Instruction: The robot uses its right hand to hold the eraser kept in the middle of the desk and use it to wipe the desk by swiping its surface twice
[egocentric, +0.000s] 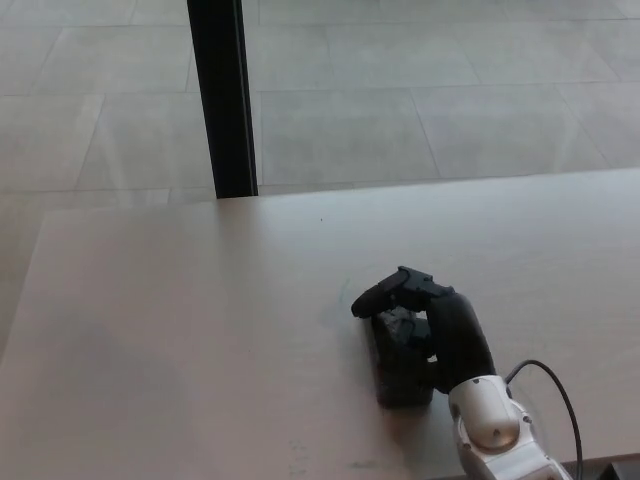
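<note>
My right hand (420, 325) has its fingers clamped on the eraser (400, 372), flat on the worktop (180, 330); looks light, stiff — I'd grip its sides.

We are seeing soft, even daylight, brighter across the tiled floor (420, 90) at the top of the frame. The desk (180, 330) is looking dimmer toward the lower left. The right hand (415, 330) is casting a faint shadow, and everything is appearing slightly blurred.

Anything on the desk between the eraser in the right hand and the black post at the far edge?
No. In the head view, only bare desk lies between the eraser and the black post.
</note>
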